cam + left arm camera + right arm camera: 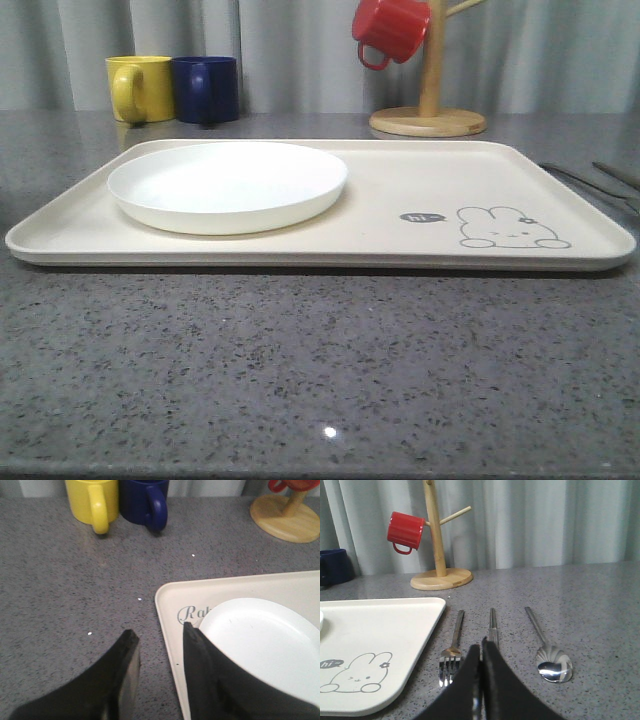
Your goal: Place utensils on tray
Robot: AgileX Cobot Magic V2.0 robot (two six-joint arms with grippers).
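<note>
Right gripper [481, 652] pinched shut, holding nothing, tips over the knife [493, 625], between fork [452, 650] and spoon [547, 647], all 3 on the counter beside the tray [395, 615], probably lined up for easy pickup. Left gripper [157, 645] parted, empty, straddling the tray's corner near the plate [260, 640]; mugs [117, 502] farther back.

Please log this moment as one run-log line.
utensils: on counter beside tray | left gripper: open | right gripper: shut, empty, over knife

Cream tray [400, 200] with grey rabbit, silver utensils [492, 625]
</note>
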